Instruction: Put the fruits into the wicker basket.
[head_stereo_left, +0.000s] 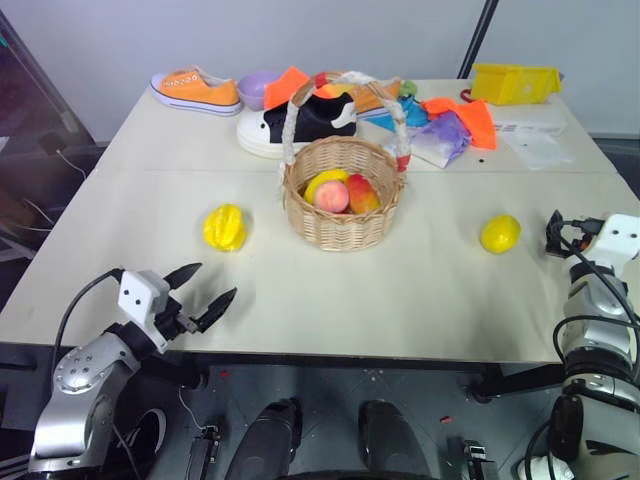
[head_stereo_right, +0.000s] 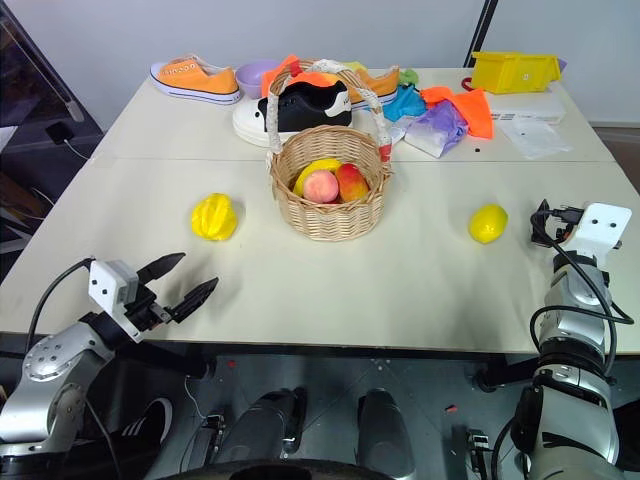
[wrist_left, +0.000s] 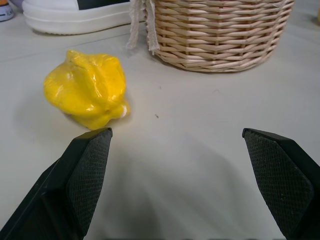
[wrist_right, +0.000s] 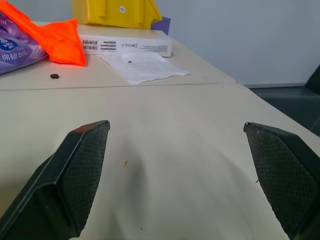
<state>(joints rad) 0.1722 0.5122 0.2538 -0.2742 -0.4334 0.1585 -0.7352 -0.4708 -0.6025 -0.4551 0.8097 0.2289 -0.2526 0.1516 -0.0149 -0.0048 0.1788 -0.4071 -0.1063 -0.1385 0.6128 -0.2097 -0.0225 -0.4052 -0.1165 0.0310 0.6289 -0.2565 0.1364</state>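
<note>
Both fruits are still being left out on the table: ribbed yellow starfruit (head_stereo_left: 224, 227) left of the round tan wicker basket (head_stereo_left: 343, 195), smooth lemon (head_stereo_left: 500, 233) right. Left gripper (head_stereo_left: 198, 294), fingers spread and empty, is being pointed toward the starfruit just ahead; right gripper (wrist_right: 180, 175), also spread, is being aimed away from the basket.

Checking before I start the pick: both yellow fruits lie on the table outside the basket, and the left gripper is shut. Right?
Not quite: the left gripper is open, fingers spread wide in the left wrist view. Both yellow fruits, the ribbed one and the lemon, do lie outside the wicker basket.
</note>
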